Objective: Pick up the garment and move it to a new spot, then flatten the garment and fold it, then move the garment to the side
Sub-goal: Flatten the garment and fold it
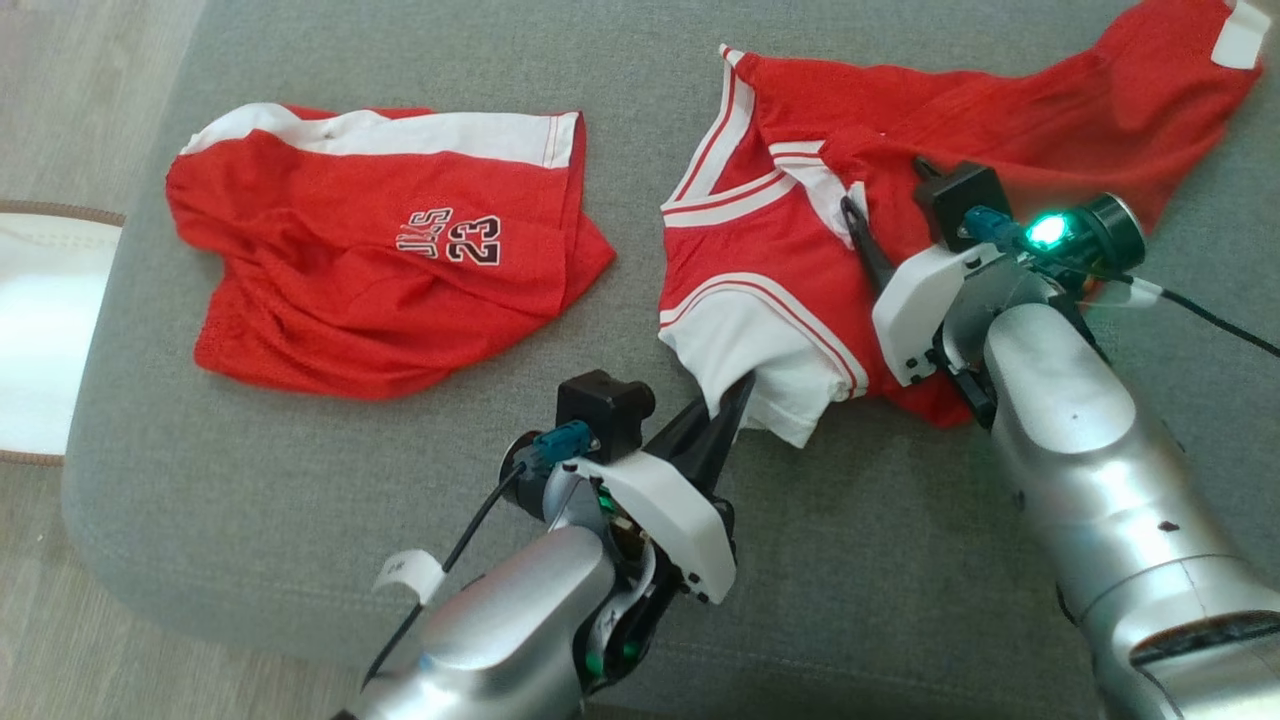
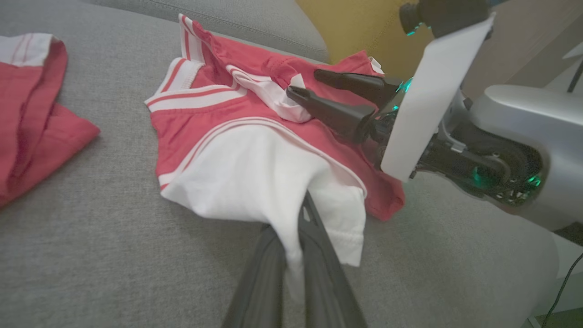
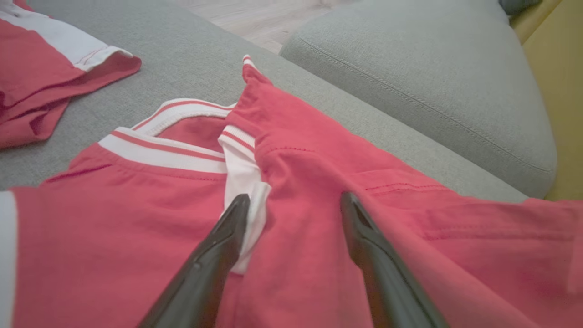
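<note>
The garment [image 1: 760, 250] is a red jersey with white trim, lying crumpled on the right half of the grey sofa cushion [image 1: 300, 480]. My left gripper [image 1: 738, 392] is shut on its white sleeve at the near edge; in the left wrist view the white cloth [image 2: 255, 173] is pinched between the two fingers of the left gripper [image 2: 301, 214]. My right gripper [image 1: 885, 190] is open, fingers down on the jersey by the collar. In the right wrist view the right gripper [image 3: 295, 200] straddles a raised red fold of the garment [image 3: 114, 218]. The right gripper [image 2: 305, 83] also appears in the left wrist view.
Red shorts [image 1: 380, 260] marked 23, with a white band, lie on the cushion's left half. A pale rug [image 1: 40, 330] on the floor lies past the cushion's left edge. A second grey cushion [image 3: 432, 68] and a yellow surface [image 2: 355, 27] lie beyond the jersey.
</note>
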Tool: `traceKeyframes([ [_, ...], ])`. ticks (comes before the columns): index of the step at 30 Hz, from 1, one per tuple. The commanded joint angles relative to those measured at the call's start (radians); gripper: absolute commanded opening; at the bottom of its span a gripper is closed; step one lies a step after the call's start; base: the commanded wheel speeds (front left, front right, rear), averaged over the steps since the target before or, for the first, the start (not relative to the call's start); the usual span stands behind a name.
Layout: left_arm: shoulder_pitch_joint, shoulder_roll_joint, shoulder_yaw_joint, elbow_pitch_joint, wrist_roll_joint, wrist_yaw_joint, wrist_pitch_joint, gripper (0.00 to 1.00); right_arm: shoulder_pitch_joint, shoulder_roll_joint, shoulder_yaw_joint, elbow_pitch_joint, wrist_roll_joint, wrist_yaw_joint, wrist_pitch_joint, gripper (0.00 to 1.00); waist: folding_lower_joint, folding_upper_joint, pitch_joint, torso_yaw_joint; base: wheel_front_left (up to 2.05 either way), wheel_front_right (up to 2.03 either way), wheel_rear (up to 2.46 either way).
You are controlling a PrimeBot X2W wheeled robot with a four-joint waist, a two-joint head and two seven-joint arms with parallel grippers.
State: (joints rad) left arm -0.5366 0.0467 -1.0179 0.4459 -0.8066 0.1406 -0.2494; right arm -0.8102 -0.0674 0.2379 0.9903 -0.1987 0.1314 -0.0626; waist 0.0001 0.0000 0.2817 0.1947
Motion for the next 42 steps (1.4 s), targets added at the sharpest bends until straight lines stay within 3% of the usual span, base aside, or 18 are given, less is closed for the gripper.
traceKeyframes([
  [1, -0.028, 0.004, 0.026, -0.030, -0.008, 0.003, -0.012, 0.00, -0.021, 0.017, 0.007, -0.024, -0.006, -0.001, -0.014, 1.00, -0.0001, 0.0000, -0.002, 0.000, 0.00, 0.00, 0.00],
  [4, -0.025, 0.004, 0.025, -0.029, -0.008, 0.003, -0.012, 0.00, -0.017, 0.017, -0.009, -0.026, -0.010, -0.001, -0.021, 1.00, -0.0001, 0.0000, -0.006, -0.002, 0.00, 0.00, 0.00],
  [5, -0.025, 0.004, 0.025, -0.029, -0.008, 0.003, -0.012, 0.00, -0.016, 0.017, -0.014, -0.027, -0.011, -0.001, -0.022, 0.56, -0.0001, 0.0000, -0.006, -0.003, 0.00, 0.00, 0.00],
  [6, -0.025, 0.004, 0.025, -0.029, -0.008, 0.004, -0.012, 0.00, -0.017, 0.017, -0.019, -0.028, -0.013, -0.001, -0.024, 0.00, -0.0001, 0.0000, -0.007, -0.004, 0.00, 0.00, 0.00],
  [16, -0.030, 0.004, 0.042, -0.024, -0.009, 0.007, -0.012, 0.00, -0.024, 0.017, -0.089, -0.030, -0.008, -0.001, -0.058, 0.00, -0.0001, 0.0000, -0.009, -0.014, 0.00, 0.00, 0.00],
  [28, 0.019, 0.004, 0.128, 0.020, 0.018, 0.002, -0.012, 0.00, 0.032, 0.017, -0.236, -0.073, 0.050, -0.001, -0.154, 0.00, -0.0001, 0.0000, -0.090, -0.101, 0.00, 0.00, 0.00],
  [29, 0.024, 0.004, 0.132, 0.022, 0.021, 0.000, -0.012, 0.10, 0.046, 0.017, -0.243, -0.087, 0.059, -0.001, -0.163, 0.00, -0.0001, 0.0000, -0.099, -0.105, 0.00, 0.00, 0.00],
  [33, 0.043, 0.004, 0.145, 0.032, 0.027, -0.002, -0.012, 0.19, 0.100, 0.017, -0.262, -0.146, 0.078, -0.001, -0.183, 0.00, -0.0001, 0.0000, -0.128, -0.114, 0.00, 0.00, 0.00],
  [35, 0.061, 0.004, 0.155, 0.039, 0.031, -0.003, -0.012, 0.34, 0.148, 0.017, -0.274, -0.197, 0.097, -0.001, -0.190, 0.00, -0.0001, 0.0000, -0.152, -0.118, 0.00, 0.00, 0.00],
  [36, 0.071, 0.004, 0.160, 0.043, 0.034, -0.003, -0.012, 0.45, 0.173, 0.017, -0.281, -0.227, 0.106, -0.001, -0.193, 0.00, -0.0001, 0.0000, -0.163, -0.121, 0.00, 0.00, 0.00],
  [37, 0.082, 0.004, 0.166, 0.048, 0.037, -0.001, -0.012, 0.93, 0.198, 0.017, -0.288, -0.261, 0.115, -0.001, -0.194, 0.00, -0.0001, 0.0000, -0.175, -0.124, 0.00, 0.00, 0.00],
  [38, 0.093, 0.004, 0.172, 0.052, 0.040, 0.000, -0.012, 1.00, 0.224, 0.017, -0.294, -0.296, 0.126, -0.001, -0.196, 0.00, -0.0001, 0.0000, -0.186, -0.129, 0.00, 0.00, 0.00],
  [39, 0.104, 0.004, 0.179, 0.056, 0.043, 0.001, -0.012, 1.00, 0.251, 0.017, -0.297, -0.334, 0.135, -0.001, -0.197, 0.08, -0.0001, 0.0000, -0.198, -0.134, 0.00, 0.00, 0.00],
  [40, 0.116, 0.004, 0.190, 0.057, 0.048, 0.004, -0.012, 1.00, 0.279, 0.017, -0.296, -0.374, 0.140, -0.001, -0.197, 0.39, -0.0001, 0.0000, -0.207, -0.141, 0.00, 0.00, 0.00],
  [41, 0.127, 0.004, 0.204, 0.055, 0.056, 0.008, -0.012, 1.00, 0.308, 0.017, -0.293, -0.414, 0.148, -0.001, -0.198, 0.99, -0.0001, 0.0000, -0.217, -0.147, 0.00, 0.00, 0.00],
  [42, 0.141, 0.004, 0.221, 0.051, 0.064, 0.011, -0.012, 1.00, 0.338, 0.017, -0.289, -0.453, 0.157, -0.001, -0.198, 1.00, -0.0001, 0.0000, -0.228, -0.153, 0.00, 0.00, 0.00],
])
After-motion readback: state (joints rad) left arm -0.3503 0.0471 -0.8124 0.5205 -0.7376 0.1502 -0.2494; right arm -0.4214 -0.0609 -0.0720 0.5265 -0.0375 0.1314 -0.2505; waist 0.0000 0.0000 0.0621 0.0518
